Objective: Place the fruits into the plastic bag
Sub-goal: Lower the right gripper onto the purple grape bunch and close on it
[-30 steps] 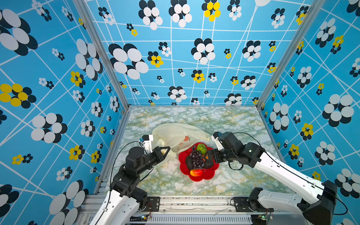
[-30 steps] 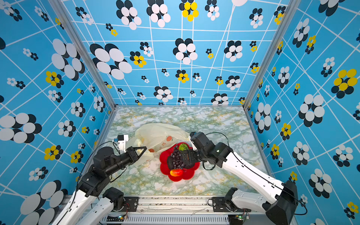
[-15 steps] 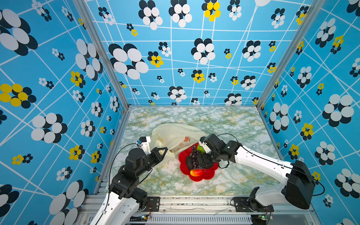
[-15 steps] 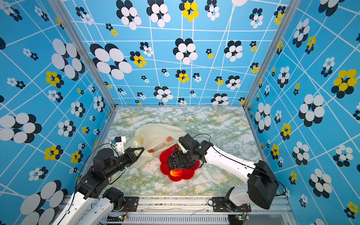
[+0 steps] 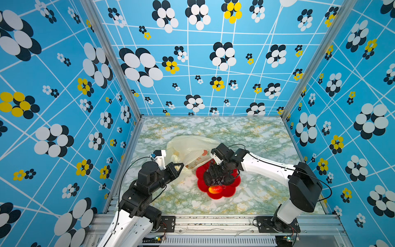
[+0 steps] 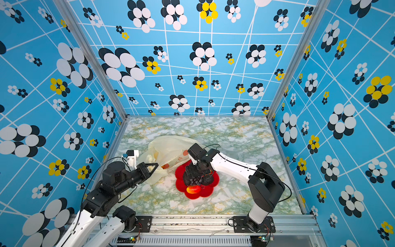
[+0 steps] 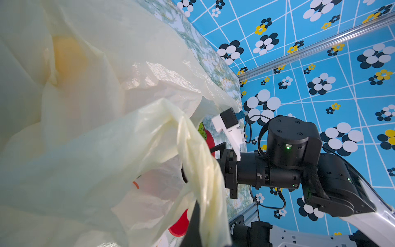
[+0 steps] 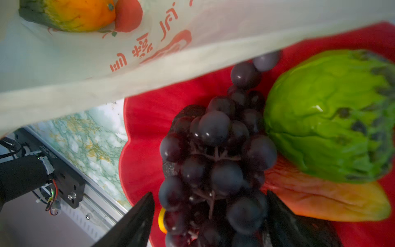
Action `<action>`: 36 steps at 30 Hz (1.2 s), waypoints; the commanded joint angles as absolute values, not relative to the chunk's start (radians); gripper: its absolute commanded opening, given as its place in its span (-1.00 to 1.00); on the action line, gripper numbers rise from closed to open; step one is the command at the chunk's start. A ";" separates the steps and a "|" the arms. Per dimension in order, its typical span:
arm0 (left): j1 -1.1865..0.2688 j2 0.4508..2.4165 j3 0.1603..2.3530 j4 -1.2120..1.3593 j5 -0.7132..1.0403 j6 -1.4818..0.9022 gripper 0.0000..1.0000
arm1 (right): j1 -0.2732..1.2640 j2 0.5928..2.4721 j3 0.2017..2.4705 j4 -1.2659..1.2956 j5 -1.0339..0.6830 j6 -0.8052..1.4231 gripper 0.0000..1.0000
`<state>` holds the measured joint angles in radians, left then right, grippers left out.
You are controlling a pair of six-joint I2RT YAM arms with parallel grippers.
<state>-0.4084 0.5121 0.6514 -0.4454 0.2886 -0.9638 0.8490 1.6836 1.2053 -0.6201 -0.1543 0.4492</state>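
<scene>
On green marble tabletop [image 5: 245, 132], plastic bag [image 5: 188, 145], blue flowered walls [image 5: 192, 64]

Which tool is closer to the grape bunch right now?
Right. The right tool straddles the grape bunch on the red plate; the left tool sits away, pinching the plastic bag.

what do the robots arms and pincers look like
The left arm and right arm share one look: white shells on the long links, black round joint housings, thin black cables looping alongside, a white camera block at each wrist. The left pincer and right pincer have black wedge-shaped fingers tapering to points.
</scene>
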 commanded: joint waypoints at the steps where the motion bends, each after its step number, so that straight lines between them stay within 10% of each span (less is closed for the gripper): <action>1: -0.411 0.505 0.695 -0.466 0.300 -0.916 -1.00 | 0.853 1.729 1.268 -0.670 -0.132 0.464 0.63; 19: -0.408 0.560 0.704 -0.385 0.293 -0.915 -1.00 | 0.854 1.788 1.296 -0.694 -0.114 0.396 -0.06; 36: -0.408 0.568 0.697 -0.378 0.291 -0.936 -1.00 | 0.847 1.827 1.267 -0.656 -0.150 0.357 0.22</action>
<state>-0.4084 0.5739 0.6785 -0.4107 0.2913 -0.9394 0.8486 1.7969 1.2797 -0.6537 -0.1276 0.3763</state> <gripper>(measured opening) 0.045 0.617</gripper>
